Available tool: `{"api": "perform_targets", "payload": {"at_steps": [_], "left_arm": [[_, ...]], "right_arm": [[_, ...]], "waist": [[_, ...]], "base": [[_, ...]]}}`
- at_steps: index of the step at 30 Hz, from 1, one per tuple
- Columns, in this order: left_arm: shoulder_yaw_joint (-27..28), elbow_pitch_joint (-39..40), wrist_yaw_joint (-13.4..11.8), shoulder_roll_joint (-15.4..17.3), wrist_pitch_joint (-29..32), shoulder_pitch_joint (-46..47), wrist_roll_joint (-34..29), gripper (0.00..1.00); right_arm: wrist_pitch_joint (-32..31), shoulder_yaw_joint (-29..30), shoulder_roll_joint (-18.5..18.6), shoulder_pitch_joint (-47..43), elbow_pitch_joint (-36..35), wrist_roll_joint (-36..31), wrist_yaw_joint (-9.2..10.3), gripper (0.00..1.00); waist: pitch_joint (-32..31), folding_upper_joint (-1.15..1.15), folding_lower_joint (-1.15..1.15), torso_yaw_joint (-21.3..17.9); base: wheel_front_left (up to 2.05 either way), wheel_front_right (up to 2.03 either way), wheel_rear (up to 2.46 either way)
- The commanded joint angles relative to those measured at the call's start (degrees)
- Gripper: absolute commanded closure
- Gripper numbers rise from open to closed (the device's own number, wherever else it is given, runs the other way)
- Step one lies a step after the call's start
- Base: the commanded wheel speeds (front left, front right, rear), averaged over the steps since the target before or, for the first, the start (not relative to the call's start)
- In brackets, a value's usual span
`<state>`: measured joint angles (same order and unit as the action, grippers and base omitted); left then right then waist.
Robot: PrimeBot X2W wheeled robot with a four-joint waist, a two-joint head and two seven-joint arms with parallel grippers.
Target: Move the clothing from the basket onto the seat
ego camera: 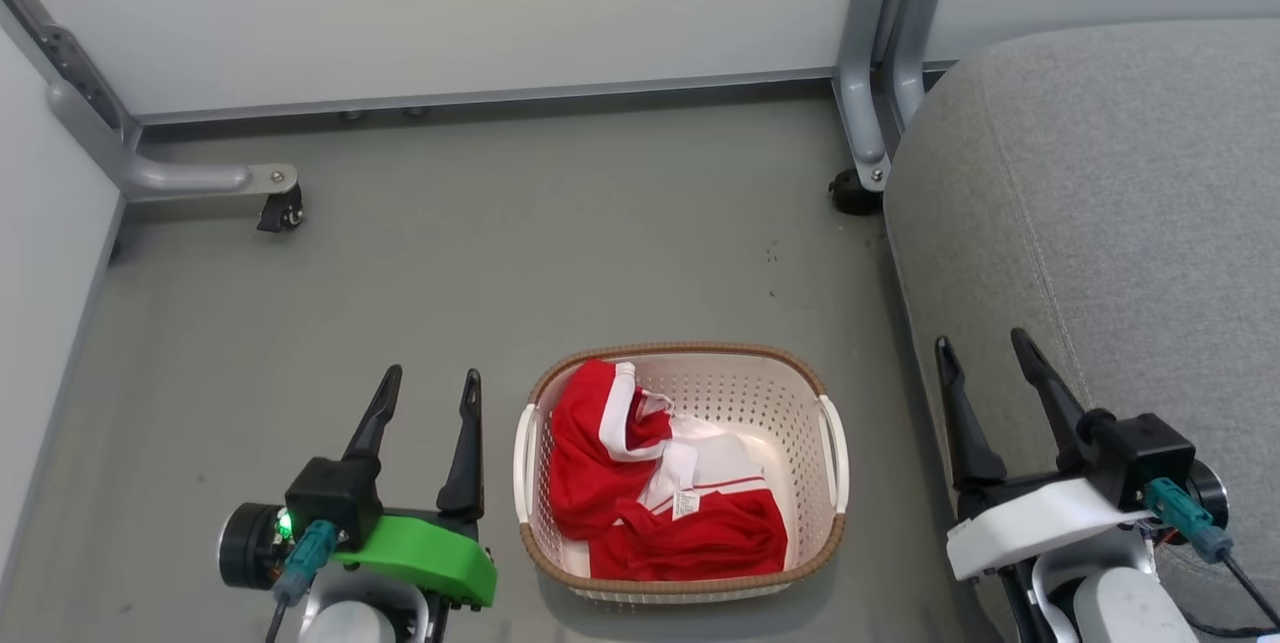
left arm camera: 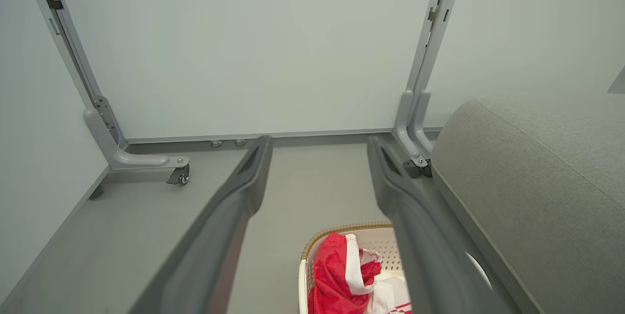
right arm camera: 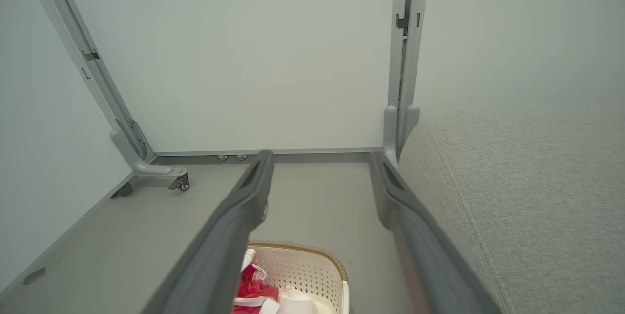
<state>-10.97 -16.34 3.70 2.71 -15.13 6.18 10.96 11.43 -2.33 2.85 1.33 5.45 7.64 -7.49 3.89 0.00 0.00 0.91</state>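
The cream perforated basket (ego camera: 800, 393) with a brown rim stands on the grey floor at the bottom centre of the head view. Red clothing (ego camera: 620, 483) with white trim lies crumpled inside it, filling its left and front. The big grey seat (ego camera: 1110, 203) fills the right side. My left gripper (ego camera: 432, 383) is open, empty, left of the basket. My right gripper (ego camera: 982, 343) is open, empty, over the seat's left edge, right of the basket. The left wrist view shows the basket (left arm camera: 342, 233), clothing (left arm camera: 332, 280) and seat (left arm camera: 532, 187); the right wrist view shows the basket (right arm camera: 302, 262) and clothing (right arm camera: 251, 284).
Pale wall panels enclose the floor at the back and left. A grey frame foot with a castor (ego camera: 280, 211) stands at the back left; a double grey post (ego camera: 880, 73) with a castor (ego camera: 850, 193) rises beside the seat. Bare grey floor (ego camera: 560, 233) lies beyond the basket.
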Motion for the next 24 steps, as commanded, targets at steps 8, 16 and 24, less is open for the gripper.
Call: {"api": "perform_targets", "payload": {"at_steps": [8, 16, 24], "left_arm": [[-6.57, -5.87, -1.58, 0.32, 0.0, 8.81, 2.23, 0.0], [-15.12, -14.9, -3.02, 0.33, -0.01, 19.43, 5.45, 0.0], [-23.38, -27.76, -4.84, 0.35, 0.15, 30.95, 7.0, 0.0]], "right_arm": [[0.63, -0.36, 0.46, 4.82, -2.04, 0.36, 0.0, 0.0], [1.62, -1.85, 0.91, 10.23, -3.74, 0.94, 0.0, 0.0], [2.83, -3.69, 0.91, 15.94, -4.47, 1.51, 0.0, 0.0]], "waist": [[9.6, 0.0, 0.0, -1.76], [19.93, 0.0, 0.0, -4.02], [29.87, 0.0, 0.0, -7.47]], "base": [[0.0, 0.0, 0.0], [0.0, 0.0, 0.0], [0.0, 0.0, 0.0]]}}
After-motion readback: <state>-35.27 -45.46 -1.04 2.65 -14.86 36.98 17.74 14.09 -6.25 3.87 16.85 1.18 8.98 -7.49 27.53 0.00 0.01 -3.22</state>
